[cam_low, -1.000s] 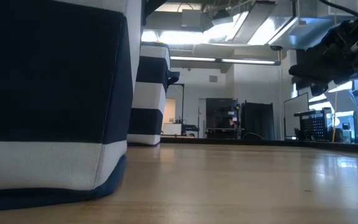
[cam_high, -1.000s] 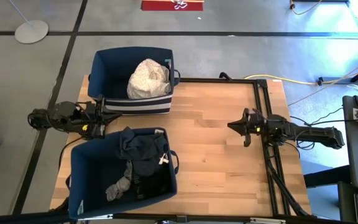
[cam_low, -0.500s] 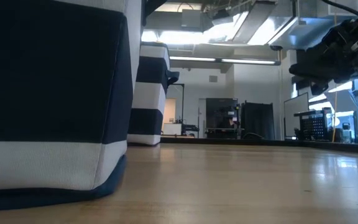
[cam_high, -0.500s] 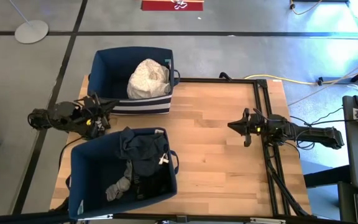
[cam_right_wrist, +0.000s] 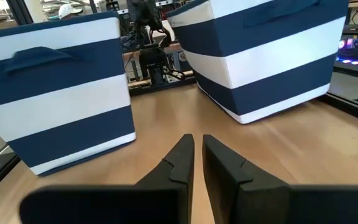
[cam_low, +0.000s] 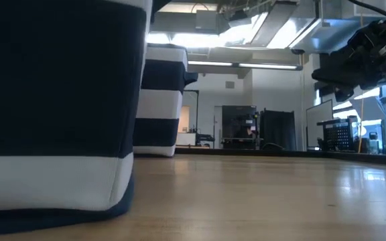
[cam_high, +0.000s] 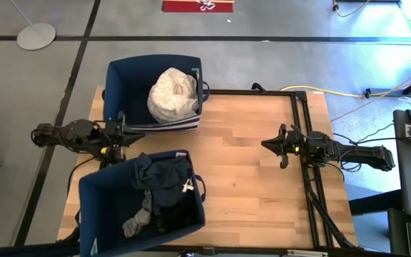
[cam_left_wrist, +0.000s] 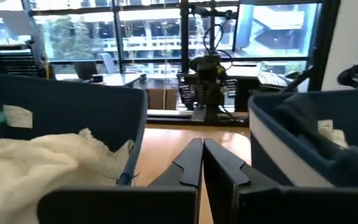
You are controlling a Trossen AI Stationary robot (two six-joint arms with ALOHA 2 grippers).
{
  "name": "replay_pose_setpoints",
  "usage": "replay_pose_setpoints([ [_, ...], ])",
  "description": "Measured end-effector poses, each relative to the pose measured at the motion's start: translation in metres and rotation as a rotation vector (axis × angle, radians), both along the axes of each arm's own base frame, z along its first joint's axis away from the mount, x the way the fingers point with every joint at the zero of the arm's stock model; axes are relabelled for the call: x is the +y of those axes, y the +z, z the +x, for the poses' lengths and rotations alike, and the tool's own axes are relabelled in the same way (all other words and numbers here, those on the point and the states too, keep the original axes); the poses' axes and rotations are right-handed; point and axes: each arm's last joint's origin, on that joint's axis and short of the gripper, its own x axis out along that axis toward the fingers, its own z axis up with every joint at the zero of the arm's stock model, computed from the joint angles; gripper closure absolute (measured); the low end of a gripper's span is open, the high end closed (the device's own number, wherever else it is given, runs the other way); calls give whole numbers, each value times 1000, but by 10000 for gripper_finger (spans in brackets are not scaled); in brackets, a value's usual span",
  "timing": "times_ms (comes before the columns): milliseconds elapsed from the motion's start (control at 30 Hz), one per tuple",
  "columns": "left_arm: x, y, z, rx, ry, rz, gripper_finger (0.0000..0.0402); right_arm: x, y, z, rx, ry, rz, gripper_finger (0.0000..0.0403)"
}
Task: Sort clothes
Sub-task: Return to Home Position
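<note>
Two navy bins with white stripes stand on the table's left half. The far bin [cam_high: 113, 78] holds white and cream clothes [cam_high: 171, 94], which also show in the left wrist view [cam_left_wrist: 36, 162]. The near bin [cam_high: 95, 207] holds dark clothes [cam_high: 164, 178] and grey socks [cam_high: 138, 214]. My left gripper [cam_high: 140, 133] is shut and points level into the gap between the two bins [cam_left_wrist: 201, 149]. My right gripper [cam_high: 265, 144] hovers shut over the table's right half, empty, pointing toward the bins [cam_right_wrist: 196, 144]. My left gripper lies in the narrow gap between the far bin's near wall [cam_left_wrist: 132, 124] and the near bin's far wall [cam_left_wrist: 272, 134]. I cannot tell whether it touches either wall. Nothing is between its fingers.
Bare wooden table [cam_high: 248, 185] stretches between the bins and my right gripper. A dark metal frame [cam_high: 302, 114] runs along the table's right side. Cables lie on the floor beyond the far right corner.
My left gripper has swung a little toward the far bin and then come back, ending slightly farther into the gap between the bins. Both bins have shifted a little: the far bin's striped near wall shows less from above, and the near bin has turned slightly.
</note>
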Motion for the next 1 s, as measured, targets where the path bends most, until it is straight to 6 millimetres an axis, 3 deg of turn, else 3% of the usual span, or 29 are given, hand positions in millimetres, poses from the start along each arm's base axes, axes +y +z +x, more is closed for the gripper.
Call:
replay_pose_setpoints([
  [400, 4, -3, 0, 24, 128, 27, 400, 0, 0, 0, 1, 0, -1, 368],
  [600, -1, 0, 0, 1, -27, 26, 395, 0, 0, 0, 1, 0, -1, 368],
  [1000, 0, -2, 0, 19, -14, 19, 396, 0, 0, 0, 1, 0, -1, 368],
])
